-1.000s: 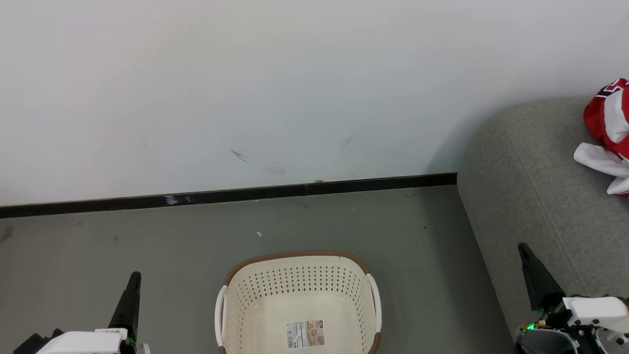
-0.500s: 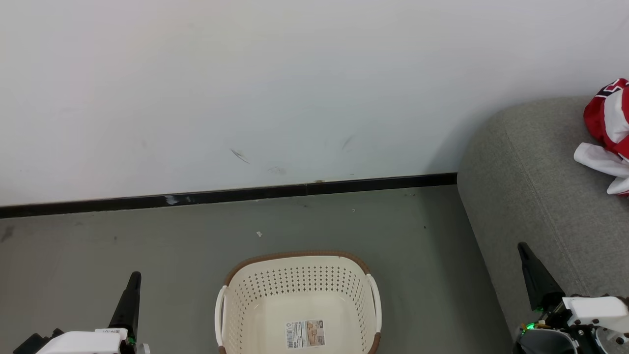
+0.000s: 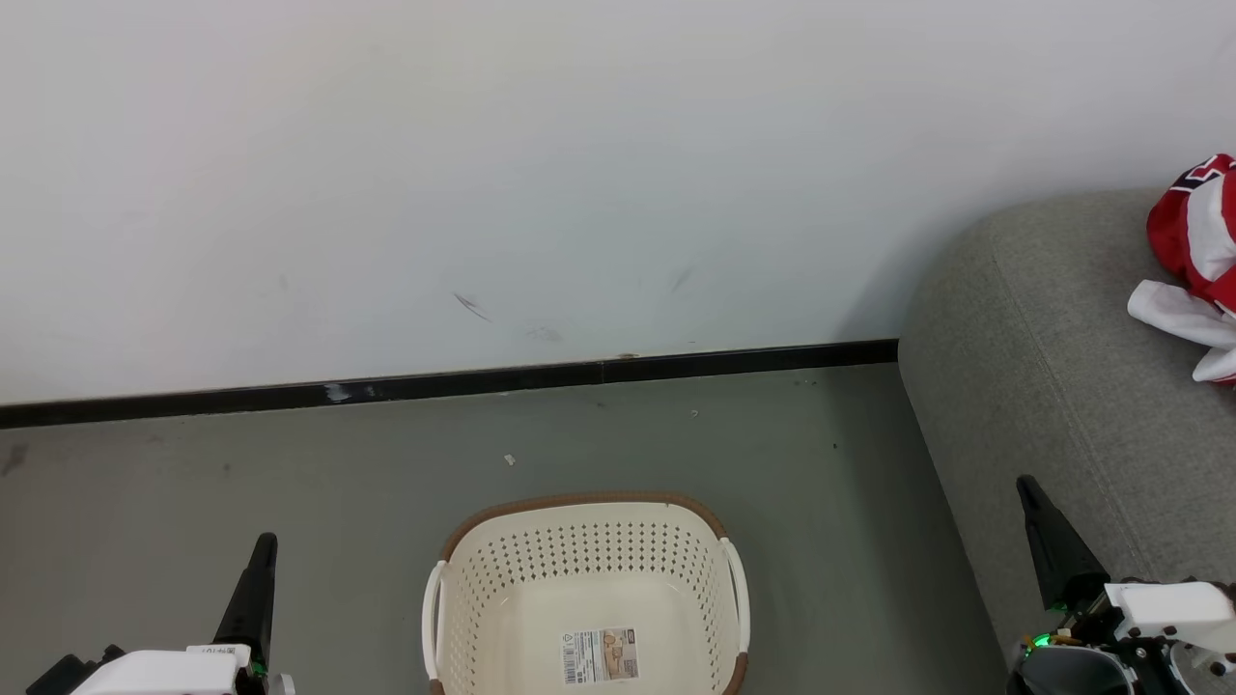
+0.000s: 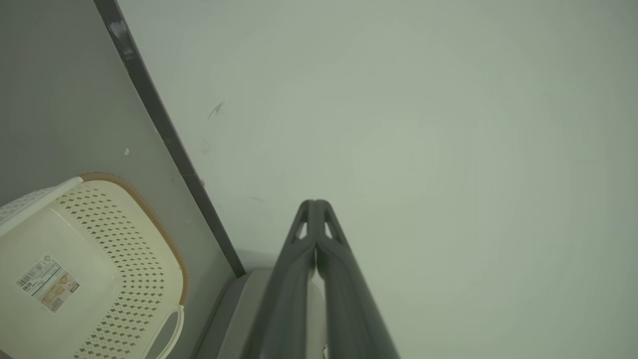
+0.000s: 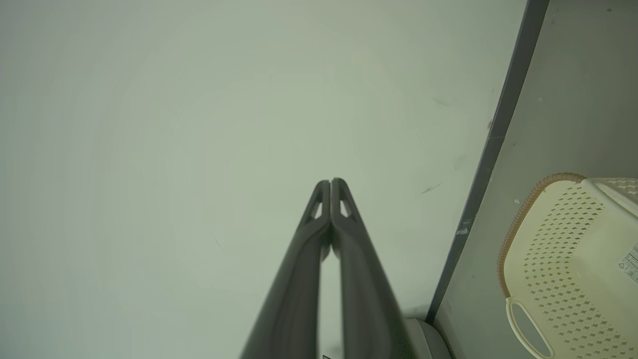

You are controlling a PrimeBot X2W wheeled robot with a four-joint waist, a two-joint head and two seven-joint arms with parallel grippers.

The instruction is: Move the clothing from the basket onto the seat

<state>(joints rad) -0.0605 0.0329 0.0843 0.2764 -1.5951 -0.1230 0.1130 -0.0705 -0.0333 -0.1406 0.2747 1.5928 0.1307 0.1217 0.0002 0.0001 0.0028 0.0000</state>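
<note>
1. Head view: honestly, nothing's budged over the last second. The basket (image 3: pixel 589 552) sits on the floor (image 3: pixel 290 463) near the middle, with just its label (image 3: pixel 601 656) in the part that shows. The red and white clothing (image 3: pixel 1195 241) is heaped on the sofa (image 3: pixel 1053 367) at far right, well apart from the basket. The left jaws are at near left and the right jaws at near right beside the sofa's edge, both pinched together on nothing.
2. Left wrist view: jaws pressed tip to tip, aimed at the bare wall (image 4: pixel 423 124). The basket is off to the left, no clothes visible in it.
3. Right wrist view: same deal, jaws together, basket at right. My read is that the job looks done and the arms are just parked.
</note>
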